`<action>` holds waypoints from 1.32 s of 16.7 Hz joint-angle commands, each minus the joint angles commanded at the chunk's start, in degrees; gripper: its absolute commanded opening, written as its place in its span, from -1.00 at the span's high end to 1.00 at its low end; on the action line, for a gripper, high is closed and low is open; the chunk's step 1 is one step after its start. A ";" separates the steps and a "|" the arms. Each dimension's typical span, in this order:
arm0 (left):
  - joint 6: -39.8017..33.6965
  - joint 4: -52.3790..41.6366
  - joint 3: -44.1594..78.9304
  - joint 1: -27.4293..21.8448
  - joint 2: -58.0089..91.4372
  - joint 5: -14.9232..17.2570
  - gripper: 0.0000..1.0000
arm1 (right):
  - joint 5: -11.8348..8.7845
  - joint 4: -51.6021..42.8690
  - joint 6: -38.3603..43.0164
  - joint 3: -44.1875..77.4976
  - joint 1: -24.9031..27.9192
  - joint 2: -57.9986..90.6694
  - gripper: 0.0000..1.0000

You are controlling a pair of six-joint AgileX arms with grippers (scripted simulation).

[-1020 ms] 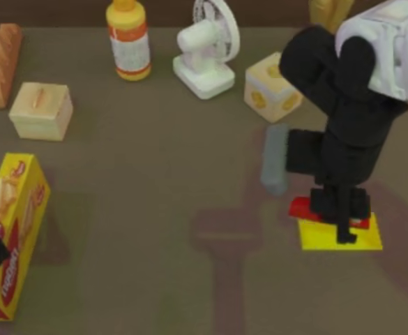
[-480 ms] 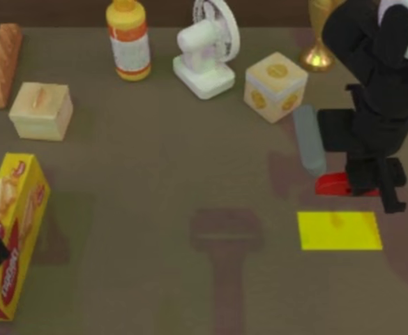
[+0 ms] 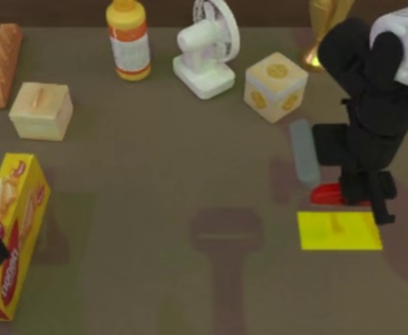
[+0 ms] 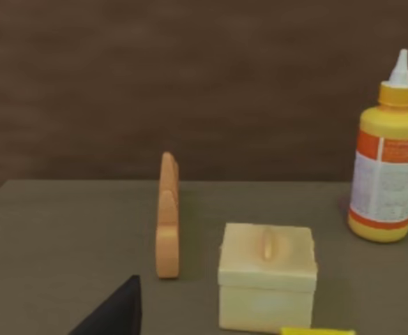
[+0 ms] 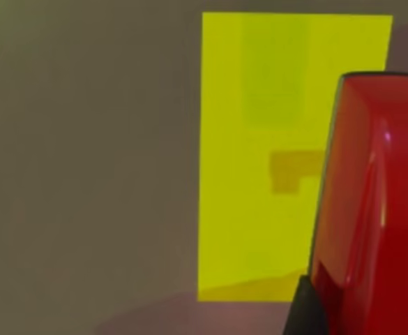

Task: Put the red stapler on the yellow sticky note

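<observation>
From above, my right gripper (image 3: pixel 367 199) is clamped on the red stapler (image 3: pixel 327 194), now nearer the yellow sticky note (image 3: pixel 340 231) than half a second ago. Right wrist view: sheet beneath, stapler not yet over it. Left arm parked.

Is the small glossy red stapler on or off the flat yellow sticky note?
Off. The small glossy red stapler, at the right end effector, shows beside the flat yellow sticky note, whose surface is bare.

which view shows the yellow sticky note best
The top view: the whole yellow sticky note lies bare on the table, just clear of the red stapler. The right wrist view shows it too, partly hidden behind the stapler. The left wrist view does not show it.
</observation>
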 joint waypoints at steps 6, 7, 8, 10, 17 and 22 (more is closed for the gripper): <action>0.00 0.00 0.00 0.00 0.00 0.00 -1.00 | 0.06 14.01 -0.41 -9.10 0.27 4.62 1.00; 0.00 0.00 0.00 0.00 0.00 0.00 -1.00 | 0.05 14.70 -0.44 -9.63 0.27 4.93 1.00; 0.00 0.00 0.00 0.00 0.00 0.00 -1.00 | 0.05 14.80 -0.44 -9.72 0.27 4.98 1.00; 0.00 0.00 0.00 0.00 0.00 0.00 -1.00 | 0.05 14.80 -0.44 -9.72 0.27 4.98 1.00; 0.00 0.00 0.00 0.00 0.00 0.00 -1.00 | 0.05 14.80 -0.44 -9.72 0.27 4.98 0.10; 0.00 0.00 0.00 0.00 0.00 0.00 -1.00 | 0.05 14.80 -0.44 -9.72 0.27 4.98 -0.66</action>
